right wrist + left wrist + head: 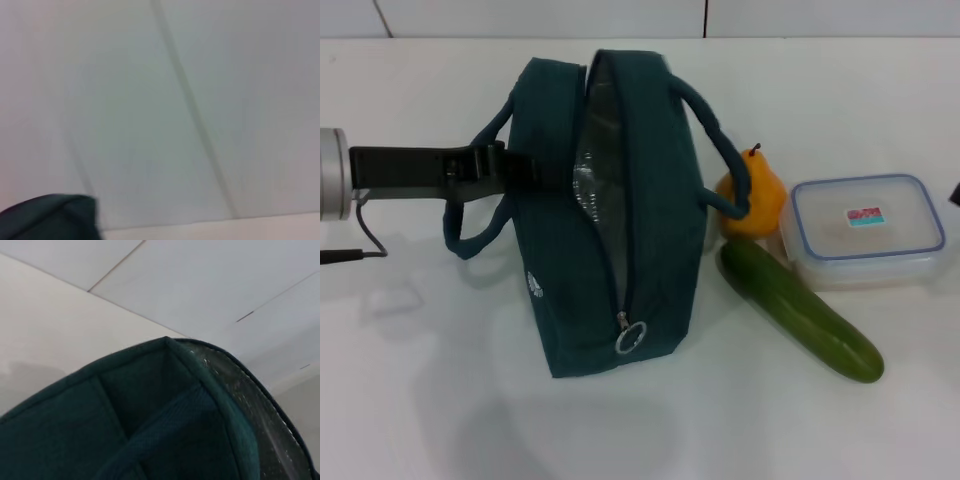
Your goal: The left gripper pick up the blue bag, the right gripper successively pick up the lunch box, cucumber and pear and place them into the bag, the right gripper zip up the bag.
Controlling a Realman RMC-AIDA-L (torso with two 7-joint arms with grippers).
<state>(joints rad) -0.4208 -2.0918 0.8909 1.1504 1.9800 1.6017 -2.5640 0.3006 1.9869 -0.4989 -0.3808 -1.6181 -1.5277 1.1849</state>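
Three items right of blue bag (pixel 605 215): pear (pixel 757 205), cucumber (pixel 800 309), lunch box (pixel 865 230), left gripper (pixel 535 172) grip unclear

left gripper (pixel 535 172) fingers against blue bag (pixel 610 220), unclear

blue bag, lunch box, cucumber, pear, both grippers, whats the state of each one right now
blue bag: upright on the table, zipper open, foil lining showing
lunch box: lid on, on the table outside the bag
cucumber: lying on the table beside the bag
pear: upright, stem up, behind the cucumber
left gripper: at the bag's left side by a handle
right gripper: not in view
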